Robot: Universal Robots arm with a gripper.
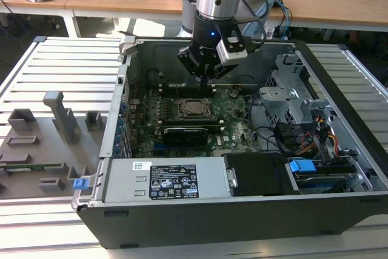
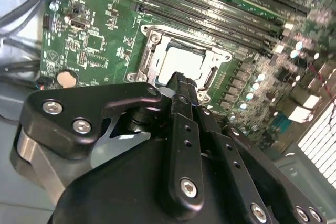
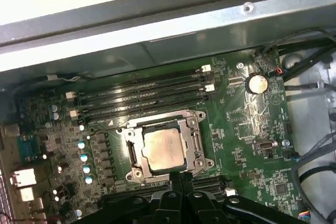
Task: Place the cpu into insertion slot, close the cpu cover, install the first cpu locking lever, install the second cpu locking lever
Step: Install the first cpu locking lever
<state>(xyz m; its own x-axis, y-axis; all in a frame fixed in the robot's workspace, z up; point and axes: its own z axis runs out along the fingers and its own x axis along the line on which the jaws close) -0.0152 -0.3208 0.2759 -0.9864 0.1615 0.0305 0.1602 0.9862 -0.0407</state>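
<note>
My claw, fingers pressed together and empty, hovers over the cpu; light, fragile, best held by edges.

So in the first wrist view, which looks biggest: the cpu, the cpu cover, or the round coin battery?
Largest to smallest:
1. cpu cover, the frame around the chip
2. cpu, inside the frame
3. coin battery, clearly smallest
All three lie on the same board, so nearness hardly skews this.

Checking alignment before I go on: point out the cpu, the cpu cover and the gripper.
cpu [image 3: 164, 149]: first wrist view, middle of its metal top.
cpu cover [image 3: 195, 136]: first wrist view, one side of the frame.
gripper [image 2: 181, 85]: second wrist view, fingertips.
</note>
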